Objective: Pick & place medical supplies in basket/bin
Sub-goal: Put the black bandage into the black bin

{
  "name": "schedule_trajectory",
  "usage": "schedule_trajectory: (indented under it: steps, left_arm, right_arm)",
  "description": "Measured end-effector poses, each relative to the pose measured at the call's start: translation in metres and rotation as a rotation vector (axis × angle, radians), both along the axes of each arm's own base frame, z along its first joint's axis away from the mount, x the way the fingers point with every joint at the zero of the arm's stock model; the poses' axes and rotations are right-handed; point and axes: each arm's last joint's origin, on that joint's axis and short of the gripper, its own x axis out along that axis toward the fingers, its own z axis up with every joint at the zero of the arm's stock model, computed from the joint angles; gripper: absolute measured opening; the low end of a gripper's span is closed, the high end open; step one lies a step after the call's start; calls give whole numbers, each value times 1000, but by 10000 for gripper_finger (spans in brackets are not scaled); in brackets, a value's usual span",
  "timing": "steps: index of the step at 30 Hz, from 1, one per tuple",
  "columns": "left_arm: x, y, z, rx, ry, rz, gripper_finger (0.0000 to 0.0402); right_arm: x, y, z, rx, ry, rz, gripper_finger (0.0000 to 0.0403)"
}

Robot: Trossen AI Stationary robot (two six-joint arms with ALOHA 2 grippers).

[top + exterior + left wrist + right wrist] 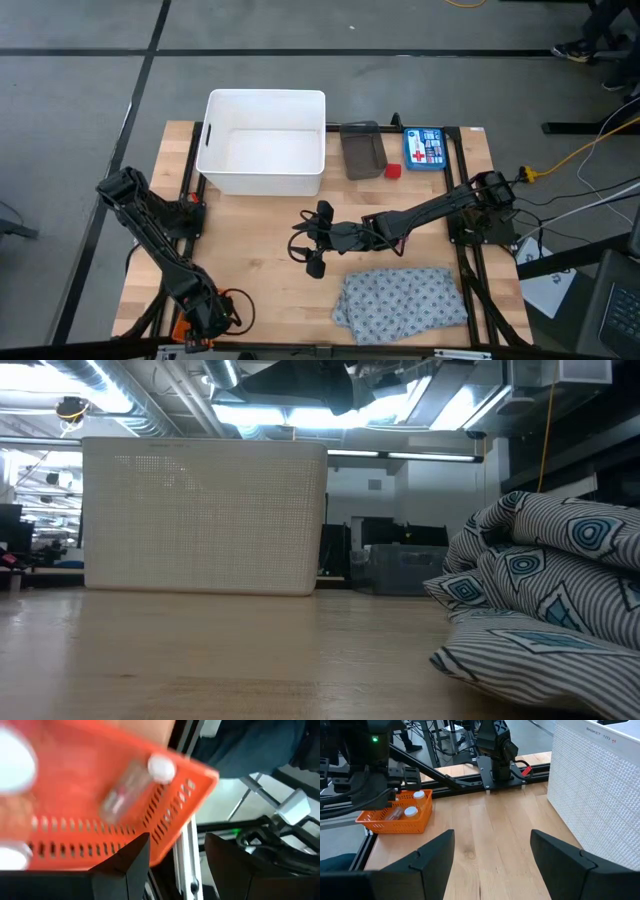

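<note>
While only the left arm moves, you see the right gripper (312, 243) hovering mid-table with fingers spread and nothing between them.
You find the orange basket (395, 815) at the table's near-left corner, holding small white-capped vials (411, 812); the left gripper (170, 865) hangs just over it, fingers apart. The grey patterned cloth (402, 298) lies near the front edge, beside the right gripper, well apart from the white tub (264, 141).

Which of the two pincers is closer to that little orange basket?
Left. The left pincer hangs right over the orange basket at the table's corner; the right pincer is mid-table, far off.
</note>
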Motion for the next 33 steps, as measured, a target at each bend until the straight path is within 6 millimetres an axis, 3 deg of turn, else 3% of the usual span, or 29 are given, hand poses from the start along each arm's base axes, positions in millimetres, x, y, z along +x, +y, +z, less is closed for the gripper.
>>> schedule_trajectory:
  steps: [7,14,19,24,28,33]
  left_arm:
    - [13,9,-1,34,-202,-75,187]
    - [22,18,0,23,-255,-98,187]
    - [24,25,10,4,-295,-84,187]
    - [29,37,32,14,-490,-118,187]
    - [34,48,49,149,-779,-201,187]
    - [34,61,62,493,-1084,-290,187]
  right_arm:
    - [0,0,0,-1,0,0,263]
    - [0,0,0,-1,0,0,262]
    - [0,0,0,-1,0,0,262]
    - [0,0,0,-1,1,-1,262]
    - [0,0,0,-2,1,-1,262]
    - [0,0,0,-19,3,5,262]
